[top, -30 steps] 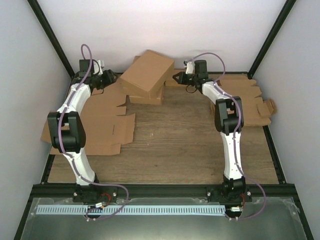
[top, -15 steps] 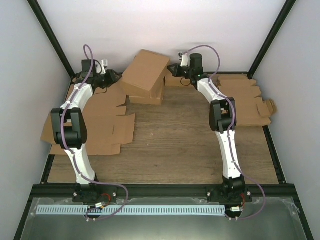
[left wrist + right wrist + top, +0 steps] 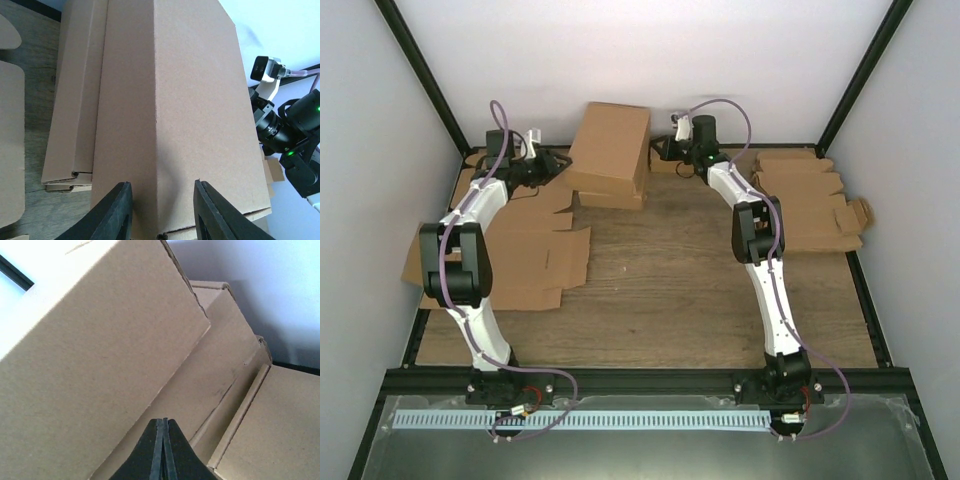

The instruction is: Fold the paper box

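The paper box is a closed brown carton lying on top of a stack at the back centre. It fills the left wrist view and the right wrist view. My left gripper is at its left side, open. Its fingers straddle a corner edge of the box without clamping it. My right gripper is at the box's right side, shut with nothing in it. Its tips point at the cartons just under the top box.
Other folded boxes lie under the top one. Flat cardboard blanks cover the table's left side, and more blanks lie at the right. White walls and black frame posts close in the back.
The top box has turned from skewed to nearly square on the stack. Both grippers moved in toward it. The left jaws narrowed.
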You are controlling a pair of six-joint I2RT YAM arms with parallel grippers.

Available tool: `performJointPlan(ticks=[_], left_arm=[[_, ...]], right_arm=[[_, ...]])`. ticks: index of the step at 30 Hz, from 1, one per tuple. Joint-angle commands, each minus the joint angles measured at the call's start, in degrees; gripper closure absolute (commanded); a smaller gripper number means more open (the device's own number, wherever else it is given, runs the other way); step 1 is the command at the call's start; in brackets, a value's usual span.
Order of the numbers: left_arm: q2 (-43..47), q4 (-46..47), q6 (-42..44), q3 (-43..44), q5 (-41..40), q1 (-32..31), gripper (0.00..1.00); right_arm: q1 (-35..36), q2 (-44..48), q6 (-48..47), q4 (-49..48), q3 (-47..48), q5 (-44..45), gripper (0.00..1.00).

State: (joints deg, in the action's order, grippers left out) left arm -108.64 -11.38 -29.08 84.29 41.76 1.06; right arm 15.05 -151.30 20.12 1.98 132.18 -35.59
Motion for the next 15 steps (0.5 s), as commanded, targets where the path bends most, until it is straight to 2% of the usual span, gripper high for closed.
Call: performJointPlan(ticks=[1,6,10,12,15], left_arm=[[0.9,1.5,-0.4,1.2,1.5,-0.3,0.61],[2.0,-1.2,1.6,3.0,-2.5,0.8,0.44],[3.3,-1.9,3.3,2.6,-5.6,2.2,0.34],[2.9,-0.3,2.6,1.6,-5.1,3.1,0.35],[1.0,1.5,0.9,0.9,-4.2,4.4,0.45]], right_arm=[[0.5,1.6,-1.7,-0.6,3.2,1.1,0.99],[0.4,4.7,-3.4,2.5,1.0,1.1,0.99],[0.4,13.1,-6.3,2.0,-8.8,0.9,0.94],[0.5,17.1,-8.2,0.6,-15.8,0.5,0.91],[0.6,22.9,-11.3,-1.6,-24.3,-0.4,0.9]])
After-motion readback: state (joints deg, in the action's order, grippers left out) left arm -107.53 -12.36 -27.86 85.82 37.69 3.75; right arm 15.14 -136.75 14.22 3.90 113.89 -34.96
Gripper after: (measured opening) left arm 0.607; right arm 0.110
